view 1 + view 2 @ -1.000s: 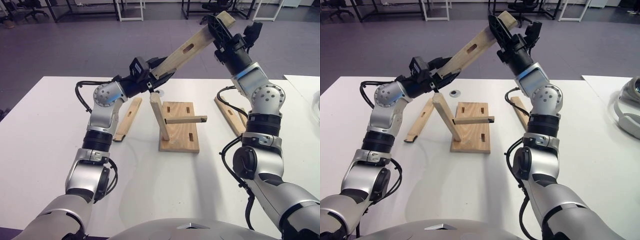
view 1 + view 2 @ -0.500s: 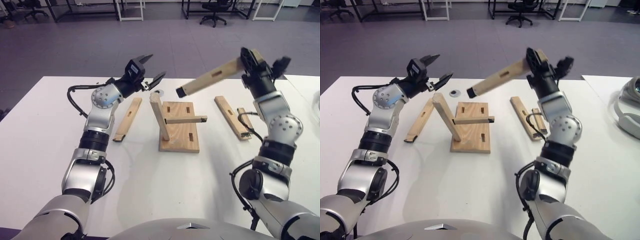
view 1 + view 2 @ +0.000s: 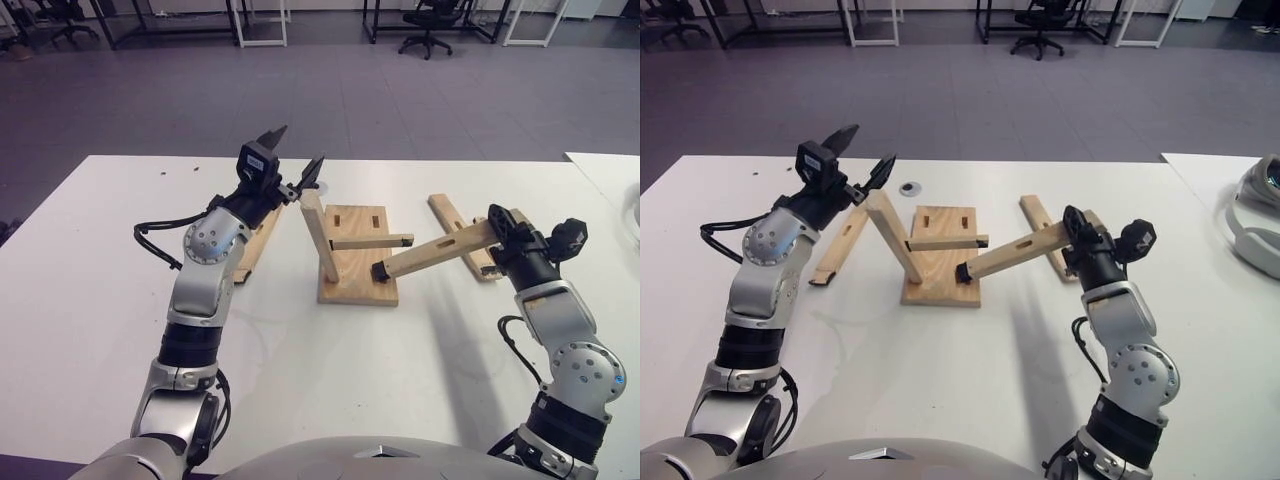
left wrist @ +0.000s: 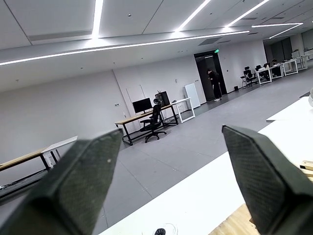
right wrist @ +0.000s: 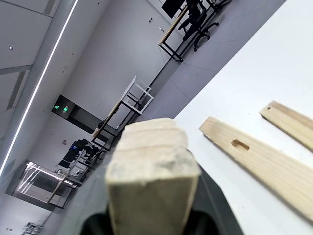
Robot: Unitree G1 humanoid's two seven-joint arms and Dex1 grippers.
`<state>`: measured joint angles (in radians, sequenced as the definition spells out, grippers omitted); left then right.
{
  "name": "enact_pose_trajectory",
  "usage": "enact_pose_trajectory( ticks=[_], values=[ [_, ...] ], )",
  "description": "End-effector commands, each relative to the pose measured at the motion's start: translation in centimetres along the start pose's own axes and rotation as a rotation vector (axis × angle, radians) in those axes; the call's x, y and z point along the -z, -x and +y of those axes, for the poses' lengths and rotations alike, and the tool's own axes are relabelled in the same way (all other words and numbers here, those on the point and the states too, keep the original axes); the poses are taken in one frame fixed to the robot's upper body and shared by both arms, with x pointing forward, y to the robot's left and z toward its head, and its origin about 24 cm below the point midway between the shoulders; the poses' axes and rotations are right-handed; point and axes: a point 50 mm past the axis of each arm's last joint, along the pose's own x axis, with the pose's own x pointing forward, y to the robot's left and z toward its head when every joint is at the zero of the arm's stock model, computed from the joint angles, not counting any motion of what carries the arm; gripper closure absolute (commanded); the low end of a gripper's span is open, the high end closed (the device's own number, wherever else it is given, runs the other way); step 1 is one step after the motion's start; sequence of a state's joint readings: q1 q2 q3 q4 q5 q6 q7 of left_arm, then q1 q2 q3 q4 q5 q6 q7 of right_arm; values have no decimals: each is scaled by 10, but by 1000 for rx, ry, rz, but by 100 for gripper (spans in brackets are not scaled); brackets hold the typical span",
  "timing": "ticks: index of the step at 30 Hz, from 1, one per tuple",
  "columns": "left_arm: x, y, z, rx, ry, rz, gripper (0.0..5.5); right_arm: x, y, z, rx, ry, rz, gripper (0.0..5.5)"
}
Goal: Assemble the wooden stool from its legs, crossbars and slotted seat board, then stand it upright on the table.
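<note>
A second ago both sets of jaws held the loose leg (image 3: 435,252) high above the counter, the left jaws on its lower end, the right jaws on its upper end; the left jaws have since let go and now stand wide apart and empty, just beside the top of the standing leg (image 3: 318,225); the right jaws have swung down, still clamped on the loose leg; its dark-tipped end, farthest from the right jaws, has dropped to the seat board (image 3: 358,288), under the crossbar (image 3: 372,241).
</note>
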<state>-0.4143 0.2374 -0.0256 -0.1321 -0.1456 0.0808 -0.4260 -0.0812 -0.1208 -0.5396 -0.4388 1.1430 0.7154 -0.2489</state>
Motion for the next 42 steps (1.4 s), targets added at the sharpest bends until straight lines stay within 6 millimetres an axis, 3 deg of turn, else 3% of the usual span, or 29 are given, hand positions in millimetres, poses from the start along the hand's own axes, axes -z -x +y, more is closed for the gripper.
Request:
enact_pose_trajectory(
  ticks=[1, 3, 7, 10, 12, 18, 26, 31, 32, 35, 40, 42],
  values=[
    [-2, 1, -6, 3, 0, -1, 175, -6, 7, -1, 61, 94, 35, 450],
    [-1, 1, -7, -2, 5, -1, 175, -7, 7, 2, 69, 115, 38, 450],
    [-8, -1, -16, 11, 33, -29, 175, -9, 1, 24, 53, 363, 26, 450],
    [-16, -3, -28, 35, 62, -58, 175, 3, 3, 43, -1, 536, 54, 450],
    [-20, -4, -34, 45, 76, -74, 175, 18, 8, 42, -10, 589, 95, 450],
    [-22, -5, -46, 61, 94, -74, 175, 33, 15, 26, 17, 609, 134, 450],
    [-6, -3, -73, 166, 15, -19, 175, 36, 0, 51, -79, 655, 126, 450],
    [-2, -9, -75, 160, -5, -15, 175, 46, 5, 61, -189, 764, 217, 449],
    [0, -10, -75, 149, -3, -10, 175, 54, 8, 60, -222, 770, 273, 400],
    [5, -12, -75, 119, 9, 4, 175, 72, 12, 40, -213, 745, 405, 321],
    [10, -16, -94, 124, 16, 18, 175, 79, 10, 58, -349, 745, 412, 218],
    [10, -16, -99, 126, 25, 14, 175, 83, 11, 42, -265, 756, 476, 169]
  ],
)
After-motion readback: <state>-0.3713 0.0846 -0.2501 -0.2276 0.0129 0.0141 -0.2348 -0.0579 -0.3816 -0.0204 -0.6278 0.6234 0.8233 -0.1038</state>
